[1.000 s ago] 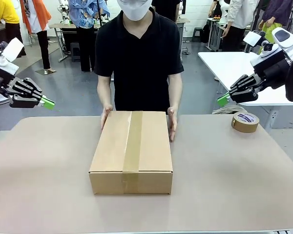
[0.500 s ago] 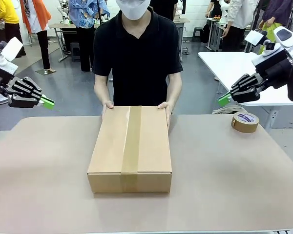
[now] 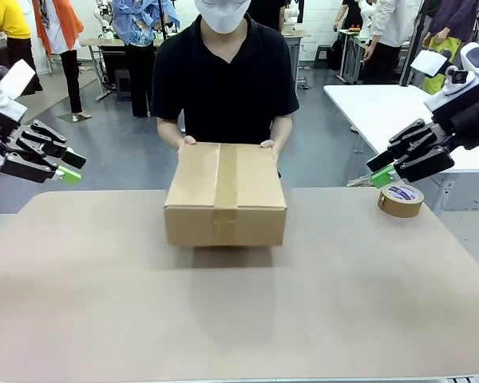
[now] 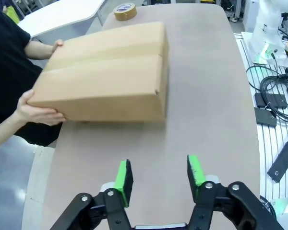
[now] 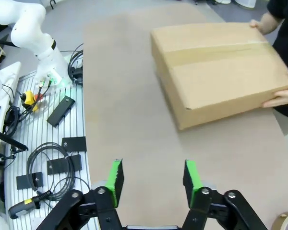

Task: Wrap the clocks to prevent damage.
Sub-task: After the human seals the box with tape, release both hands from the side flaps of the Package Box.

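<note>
No clocks are in view. A person's hands [image 3: 185, 142] hold the far end of a brown cardboard box [image 3: 225, 191] sealed with a strip of tape, and lift it clear of the tan table [image 3: 239, 319]. The same box [image 4: 105, 72] fills the upper left wrist view, and the box [image 5: 221, 67] lies at the right wrist view's upper right. My left gripper [image 3: 68, 166] hovers open off the table's left side with nothing between its green pads [image 4: 124, 176]. On the right side, beside the tape roll, my right gripper [image 3: 383, 169] hangs open and empty, its pads [image 5: 116, 182] apart.
A roll of brown packing tape [image 3: 401, 199] lies flat at the table's far right corner. Cables and small black devices [image 5: 62, 158] sit on a slatted bench on the robot's side. A white table [image 3: 383, 112] stands behind on the right.
The person has raised the box off the table and drawn it toward themselves. Both grippers have gone from shut to open, and the right one has shifted a little.
</note>
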